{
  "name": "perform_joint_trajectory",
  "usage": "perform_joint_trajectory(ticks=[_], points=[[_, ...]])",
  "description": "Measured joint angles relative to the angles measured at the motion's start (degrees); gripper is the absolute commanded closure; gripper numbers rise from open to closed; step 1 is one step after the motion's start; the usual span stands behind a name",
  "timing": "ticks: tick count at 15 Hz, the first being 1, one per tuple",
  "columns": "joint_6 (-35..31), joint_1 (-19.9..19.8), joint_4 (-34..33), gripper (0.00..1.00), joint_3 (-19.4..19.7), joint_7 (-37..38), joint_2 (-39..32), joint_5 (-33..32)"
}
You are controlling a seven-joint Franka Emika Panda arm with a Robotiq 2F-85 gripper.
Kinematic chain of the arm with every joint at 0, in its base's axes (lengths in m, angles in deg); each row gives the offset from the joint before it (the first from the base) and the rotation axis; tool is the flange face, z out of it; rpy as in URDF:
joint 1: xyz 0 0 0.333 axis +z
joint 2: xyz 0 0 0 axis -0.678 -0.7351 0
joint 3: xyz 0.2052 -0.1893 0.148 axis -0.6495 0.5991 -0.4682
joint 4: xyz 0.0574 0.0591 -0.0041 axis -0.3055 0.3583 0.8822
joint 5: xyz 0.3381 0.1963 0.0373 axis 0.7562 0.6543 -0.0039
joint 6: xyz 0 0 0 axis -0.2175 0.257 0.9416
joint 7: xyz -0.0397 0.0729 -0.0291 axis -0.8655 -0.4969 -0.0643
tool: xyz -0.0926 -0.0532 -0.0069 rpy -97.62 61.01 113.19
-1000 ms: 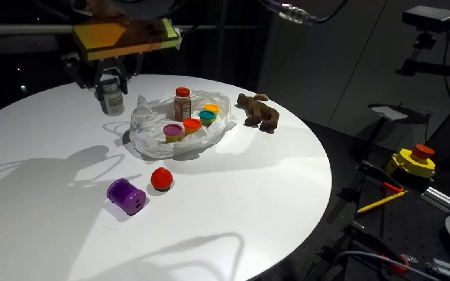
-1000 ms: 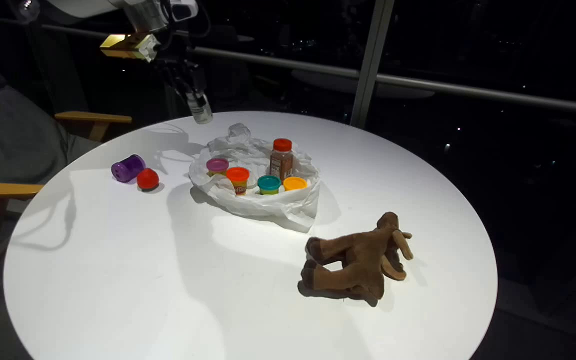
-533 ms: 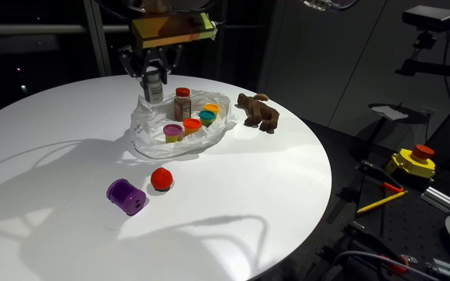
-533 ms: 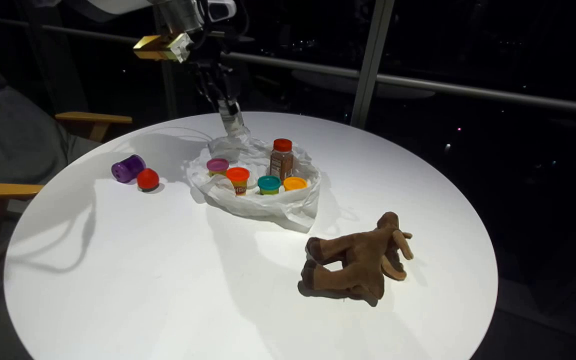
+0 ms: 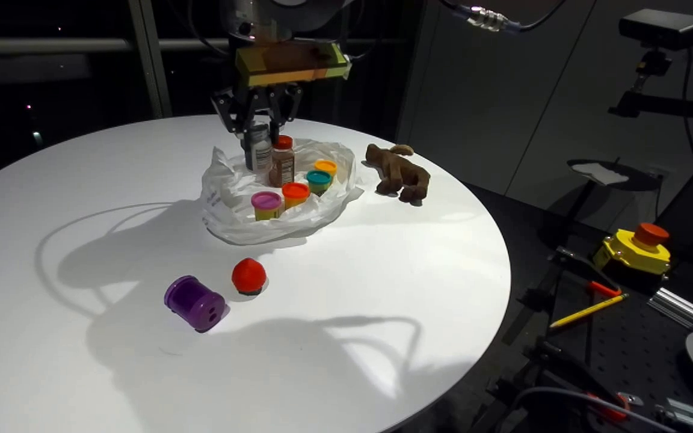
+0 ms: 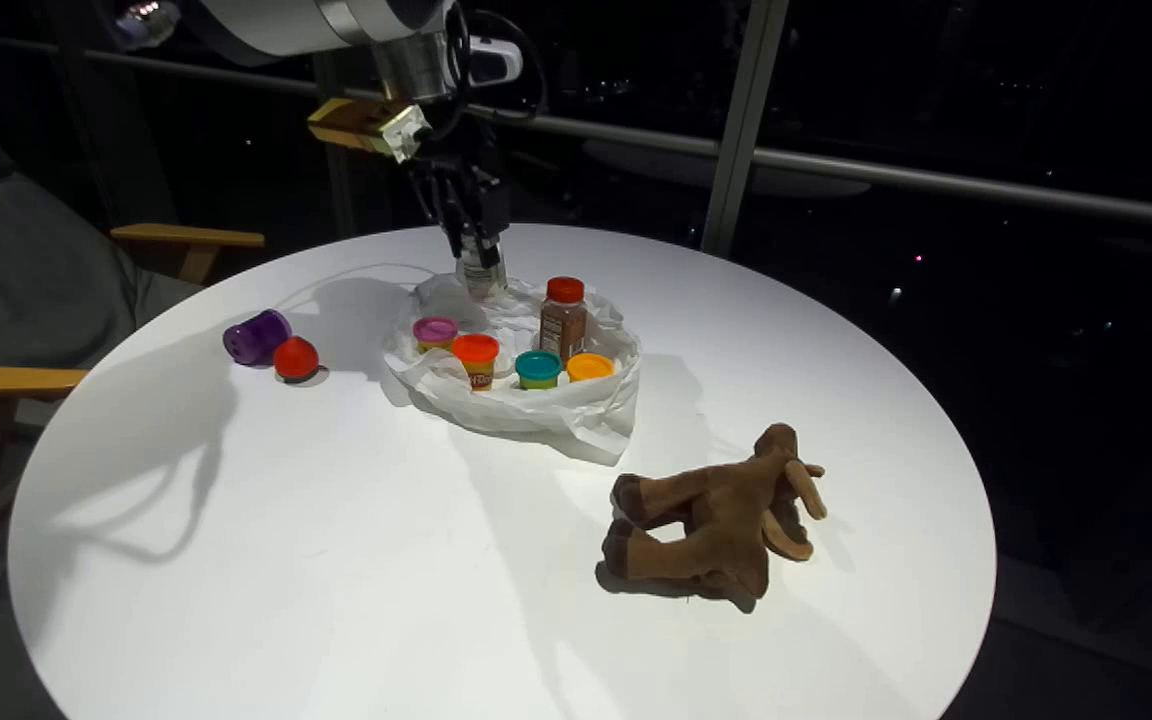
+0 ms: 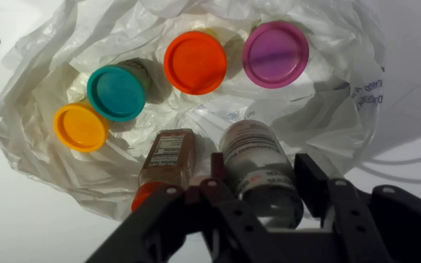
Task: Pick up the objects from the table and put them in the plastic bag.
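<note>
My gripper [image 5: 260,141] is shut on a clear bottle with a white label [image 5: 261,157], one finger on each side. In the wrist view the bottle [image 7: 253,146] leans between the fingers. It is lowered inside the rim of the white plastic bag [image 5: 224,207]; I cannot tell whether its base touches the bag's floor. A purple two-hole cylinder [image 5: 189,299] lies on its side on the table, beside a red rounded object [image 5: 249,275]. A brown plush animal [image 6: 726,510] lies on the table on the bag's other side.
In the bag stand a red-capped spice bottle [image 7: 168,157], close beside my gripper, and tubs with purple [image 7: 275,54], orange-red [image 7: 195,63], teal [image 7: 116,93] and yellow [image 7: 80,127] lids. The round white table [image 6: 356,560] has its far edge behind the bag.
My gripper has carried the bottle from beside the bag to over it, then down inside the rim near the spice bottle. The other objects have not moved.
</note>
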Motion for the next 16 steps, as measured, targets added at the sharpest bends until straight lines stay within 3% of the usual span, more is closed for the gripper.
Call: perform_joint_trajectory(ticks=[5,13,14,15,16], points=[[0.1,-2.8,-1.0,0.74,-2.8,-5.1,-2.3,6.6],[-2.5,-2.0,-9.1,0.74,-2.0,-4.7,-10.7,7.2],[-2.6,-1.8,-10.1,0.56,-1.7,-4.6,-11.5,7.2],[-2.6,-1.6,-10.9,0.24,-1.5,-4.6,-12.2,7.2],[-2.6,-1.3,-11.5,0.24,-1.1,-4.5,-12.7,7.2]])
